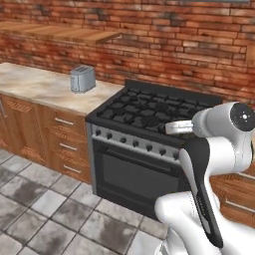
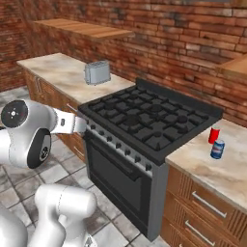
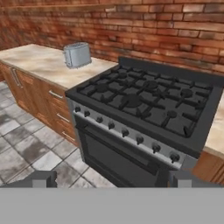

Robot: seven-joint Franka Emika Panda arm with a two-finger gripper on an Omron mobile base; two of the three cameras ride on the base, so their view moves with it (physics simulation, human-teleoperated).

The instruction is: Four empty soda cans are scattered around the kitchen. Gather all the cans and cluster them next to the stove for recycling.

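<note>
the wide black gas stove with cast grates and a row of knobs along its steel front stands between two stretches of pale marbled countertop, against a red brick wall. in the right base view two small cans stand on the counter right of the stove, near that counter's left edge and close to each other: a red soda can toward the back and a blue-and-silver can just in front of it. both are too small for any printing to be read. in the hand view that stretch of counter is cut off by the right border. a silver boxy toaster sits on the left counter, toward its back edge, well apart from the stove. the two-finger gripper shows its dark tips far apart at the bottom of the hand view, spread wide with nothing between them, looking over the stove front. in the left base view the white arm covers the stove's right front corner.
</note>
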